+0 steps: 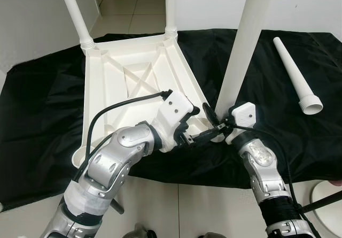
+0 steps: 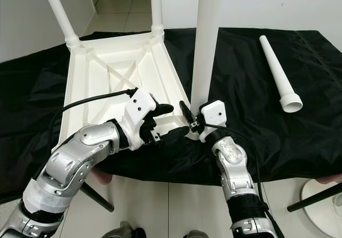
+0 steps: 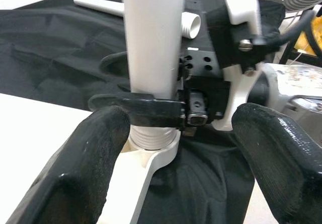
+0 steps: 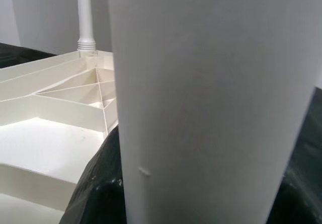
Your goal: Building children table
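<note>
While the right tool (image 2: 193, 121) clamps the third leg (image 2: 207, 40) in the upturned tabletop's (image 2: 115, 72) near corner, the left tool (image 3: 171, 148), fingers spread, waits beside it. Seating that leg seems the step in hand; next likely fetch the loose leg (image 2: 278, 73) on the black cloth (image 2: 256, 125).

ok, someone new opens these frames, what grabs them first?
The upside-down white table top on the black cloth, two legs already standing at its far corners. At the near corner the right end effector grips a third leg upright in its socket, while the left end effector hovers open beside it. A fourth leg lies loose at right.
</note>
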You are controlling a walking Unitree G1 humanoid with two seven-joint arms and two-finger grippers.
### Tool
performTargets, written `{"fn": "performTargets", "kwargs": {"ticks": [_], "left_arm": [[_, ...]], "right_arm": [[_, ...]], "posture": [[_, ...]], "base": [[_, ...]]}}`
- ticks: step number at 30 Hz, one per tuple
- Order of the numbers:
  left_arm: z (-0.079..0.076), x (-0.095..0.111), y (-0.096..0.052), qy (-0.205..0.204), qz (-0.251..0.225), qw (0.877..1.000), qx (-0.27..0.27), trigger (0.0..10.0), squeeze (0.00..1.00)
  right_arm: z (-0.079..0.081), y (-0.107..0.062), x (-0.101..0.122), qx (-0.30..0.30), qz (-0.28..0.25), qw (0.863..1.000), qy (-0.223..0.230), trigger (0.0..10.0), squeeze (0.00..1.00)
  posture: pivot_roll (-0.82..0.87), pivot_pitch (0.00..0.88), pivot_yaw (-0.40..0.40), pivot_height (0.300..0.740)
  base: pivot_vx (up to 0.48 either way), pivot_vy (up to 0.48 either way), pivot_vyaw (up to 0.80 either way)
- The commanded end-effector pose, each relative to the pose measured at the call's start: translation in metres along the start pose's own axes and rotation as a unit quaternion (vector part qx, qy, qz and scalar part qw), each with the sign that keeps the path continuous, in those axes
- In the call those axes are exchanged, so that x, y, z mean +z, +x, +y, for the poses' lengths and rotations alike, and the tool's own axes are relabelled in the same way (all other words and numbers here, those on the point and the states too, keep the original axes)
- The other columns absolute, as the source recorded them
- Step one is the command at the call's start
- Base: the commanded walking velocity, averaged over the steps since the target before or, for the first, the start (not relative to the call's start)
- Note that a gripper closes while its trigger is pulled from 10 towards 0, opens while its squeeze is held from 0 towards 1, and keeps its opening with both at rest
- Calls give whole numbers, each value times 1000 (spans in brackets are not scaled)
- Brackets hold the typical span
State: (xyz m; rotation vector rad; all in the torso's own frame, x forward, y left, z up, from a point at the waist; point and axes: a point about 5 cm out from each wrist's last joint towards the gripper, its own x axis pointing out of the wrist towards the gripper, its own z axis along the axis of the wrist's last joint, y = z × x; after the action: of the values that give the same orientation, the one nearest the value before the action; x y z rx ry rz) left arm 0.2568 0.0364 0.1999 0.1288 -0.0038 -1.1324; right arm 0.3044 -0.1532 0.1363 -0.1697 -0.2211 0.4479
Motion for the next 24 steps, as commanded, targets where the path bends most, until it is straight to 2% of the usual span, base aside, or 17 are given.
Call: {"fn": "performTargets", "kwargs": {"ticks": [1, 13, 18, 20, 24], "left_arm": [[0, 3, 0, 7, -2, 1000, -6, 10000, 0], [1, 5, -1, 10, -4, 1000, -5, 10000, 0], [0, 4, -1, 8, -3, 1000, -3, 10000, 0], [0, 4, -2, 9, -3, 1000, -3, 10000, 0], [0, 5, -2, 9, -3, 1000, -4, 10000, 0]], "right_arm": [[2, -8, -30, -11, 87, 995, 39, 10000, 0], [-2, -6, -32, -11, 99, 995, 30, 10000, 0], [0, -9, -38, -18, 113, 992, 50, 10000, 0], [0, -9, -38, -27, 114, 990, 78, 10000, 0], [-2, -8, -36, -33, 114, 989, 83, 10000, 0]], "posture": [[-36, 20, 90, 740], [-34, 19, 88, 740], [-32, 20, 90, 740], [-32, 24, 91, 740], [-33, 23, 93, 740]], "base": [[0, 0, 0], [0, 0, 0], [0, 0, 0], [0, 0, 0], [0, 0, 0]]}}
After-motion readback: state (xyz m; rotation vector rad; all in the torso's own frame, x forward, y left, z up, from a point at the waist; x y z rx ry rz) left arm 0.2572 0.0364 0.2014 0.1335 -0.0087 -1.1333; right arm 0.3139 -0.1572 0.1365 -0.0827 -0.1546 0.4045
